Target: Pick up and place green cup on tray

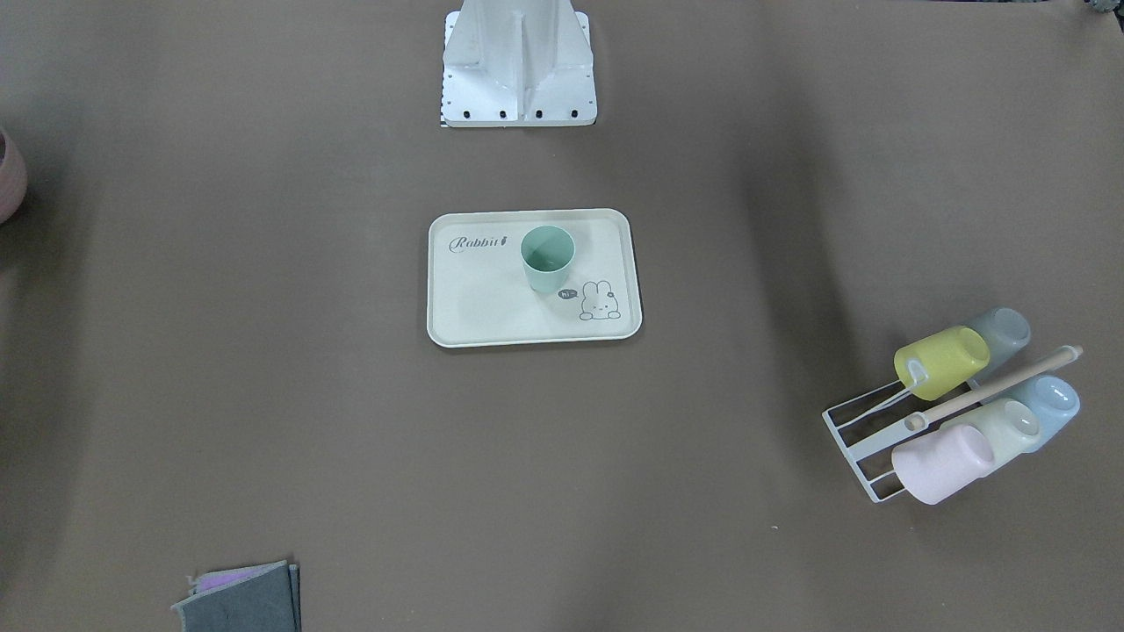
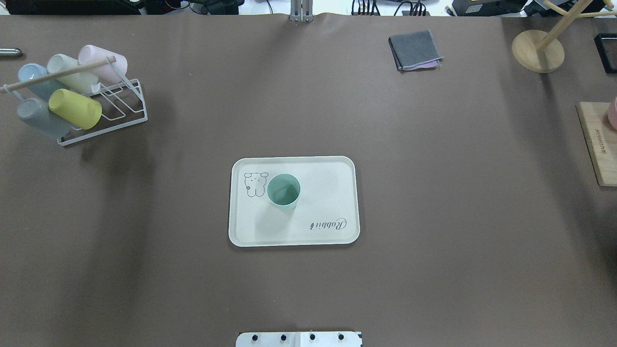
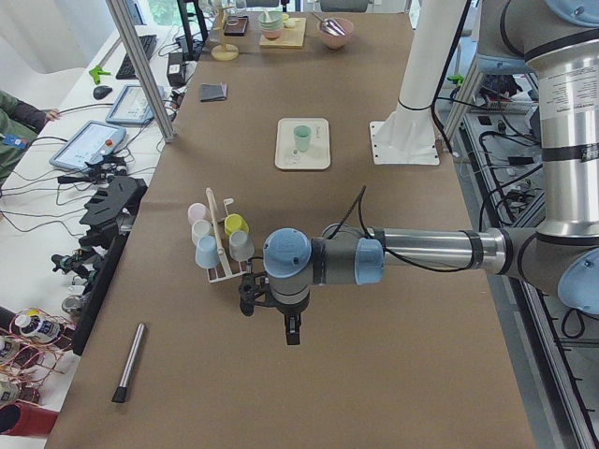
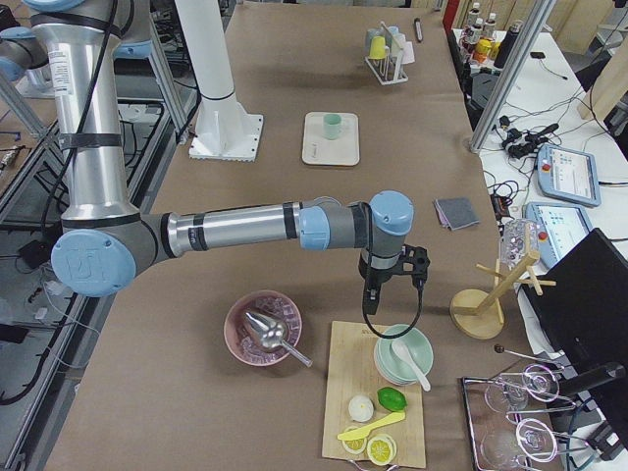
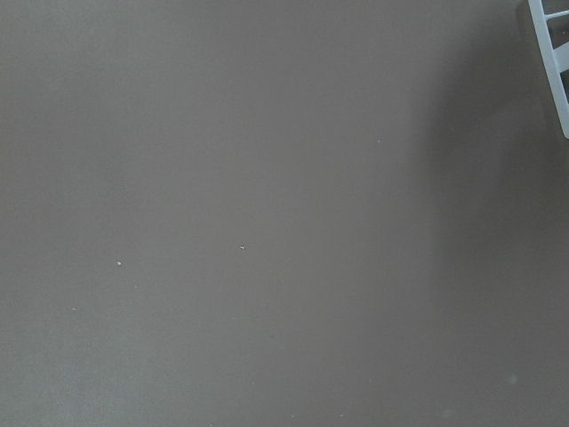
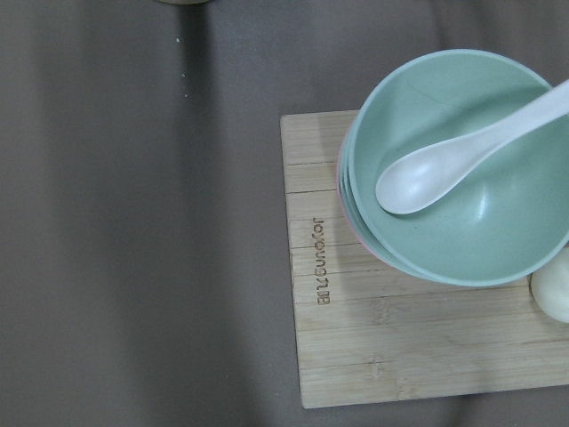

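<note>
Now, front-facing, the green cup (image 1: 547,259) is standing upright on the tray (image 1: 474,303), beside its "Rabbit" script. From the sides, the left gripper (image 3: 292,333) and right gripper (image 4: 371,300) are pointing downward; apart or together, I cannot tell. The right wrist camera is showing a board (image 6: 356,356) stamped "Joyoung".

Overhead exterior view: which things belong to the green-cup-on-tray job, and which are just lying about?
Job: green cup, standing upright on the tray.

Lying about: wire rack with yellow cup and pink cup, folded grey cloth, wooden stand, bamboo board.
</note>
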`<state>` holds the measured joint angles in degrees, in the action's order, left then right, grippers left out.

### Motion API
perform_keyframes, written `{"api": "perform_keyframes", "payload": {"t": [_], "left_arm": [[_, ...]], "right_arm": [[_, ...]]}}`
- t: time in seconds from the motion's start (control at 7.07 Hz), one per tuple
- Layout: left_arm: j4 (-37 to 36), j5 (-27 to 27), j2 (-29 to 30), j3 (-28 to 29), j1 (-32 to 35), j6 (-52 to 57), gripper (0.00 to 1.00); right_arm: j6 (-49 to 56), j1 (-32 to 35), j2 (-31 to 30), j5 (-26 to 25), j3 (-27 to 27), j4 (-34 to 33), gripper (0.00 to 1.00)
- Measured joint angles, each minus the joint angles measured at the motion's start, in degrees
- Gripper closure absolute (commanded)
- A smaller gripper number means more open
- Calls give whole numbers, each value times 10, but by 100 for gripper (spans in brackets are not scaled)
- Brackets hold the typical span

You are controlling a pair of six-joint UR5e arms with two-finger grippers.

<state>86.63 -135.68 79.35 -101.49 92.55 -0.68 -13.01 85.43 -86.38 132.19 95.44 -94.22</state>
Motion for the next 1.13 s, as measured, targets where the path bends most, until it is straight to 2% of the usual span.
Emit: {"api": "perform_keyframes", "payload": {"t": [1.13], "left_arm": [[1,1,-1,3,10,-4,1]], "right_arm": [[0,0,0,0,-1,0,0]]}}
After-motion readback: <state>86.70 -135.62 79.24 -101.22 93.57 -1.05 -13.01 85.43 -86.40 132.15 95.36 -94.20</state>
